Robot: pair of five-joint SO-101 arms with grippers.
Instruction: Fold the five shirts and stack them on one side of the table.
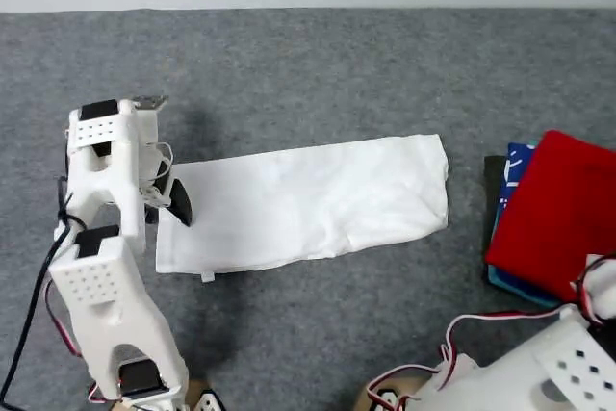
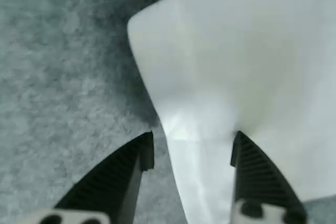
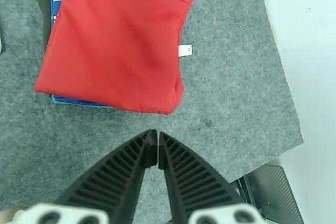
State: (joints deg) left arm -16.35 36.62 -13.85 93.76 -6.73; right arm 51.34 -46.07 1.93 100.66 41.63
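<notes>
White shirt (image 1: pixel 308 201) folded lengthwise, centre frame; stack (image 1: pixel 553 214) at right edge.
Left gripper (image 2: pixel 191 150) spread astride its edge, likely to grab; right gripper (image 3: pixel 157 142) pressed together, empty.

No writing can be read anywhere. A small white tag (image 3: pixel 185 51) at the edge of the folded red shirt (image 3: pixel 115 40) is too small to read. The blue shirt (image 1: pixel 518 163) lying under the red one shows a bit of white print along its exposed edge. The print is mostly covered and not legible.
</notes>
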